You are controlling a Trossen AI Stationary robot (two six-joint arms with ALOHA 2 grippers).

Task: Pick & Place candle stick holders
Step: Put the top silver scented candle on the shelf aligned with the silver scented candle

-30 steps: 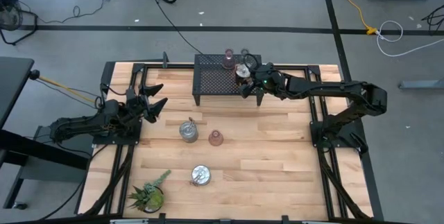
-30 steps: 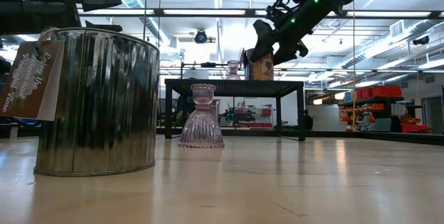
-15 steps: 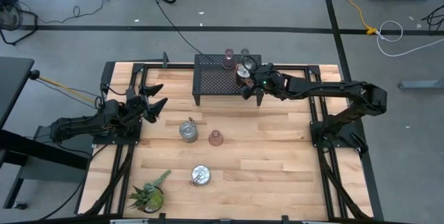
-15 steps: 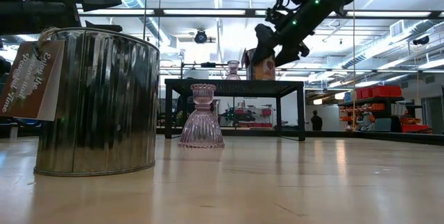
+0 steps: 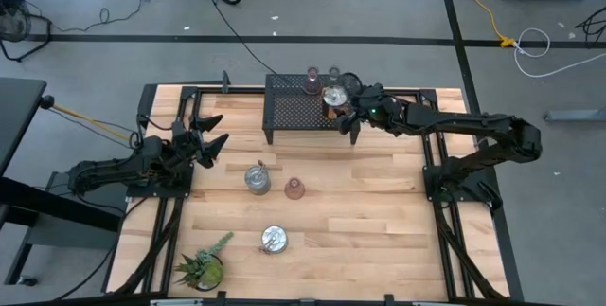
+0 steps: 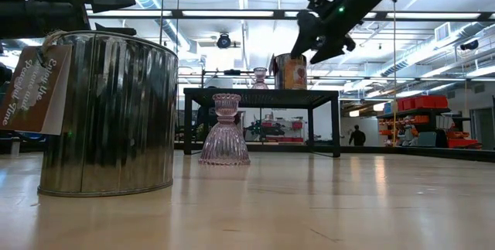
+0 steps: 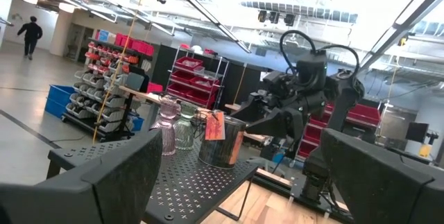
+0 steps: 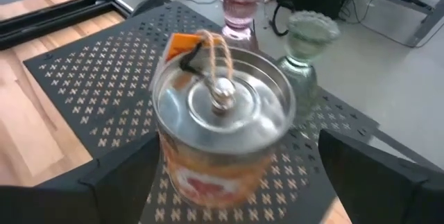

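Observation:
A coppery round metal holder (image 5: 333, 96) with a tag stands upright on its base on the black mesh rack (image 5: 294, 112), at the rack's right end. It also shows in the right wrist view (image 8: 222, 127) and the low view (image 6: 290, 72). A pink cup (image 8: 239, 5) and a pale olive cup (image 8: 305, 37) stand behind it. My right gripper (image 5: 351, 117) is open, just right of the coppery holder, its fingers wide on either side without touching. Two silvery holders (image 5: 257, 178) (image 5: 274, 240) and a pink cup (image 5: 295, 189) stand on the table. My left gripper (image 5: 209, 141) is open at the left.
A spiky green potted plant (image 5: 202, 270) stands at the near left corner. The rack sits at the table's far edge on thin legs (image 6: 186, 122). Bare wood lies across the table's middle and right part (image 5: 379, 211).
My right gripper has drawn back from the coppery holder toward the table's right edge and a little up, letting go of it. The holder now stands free on the rack's right end.

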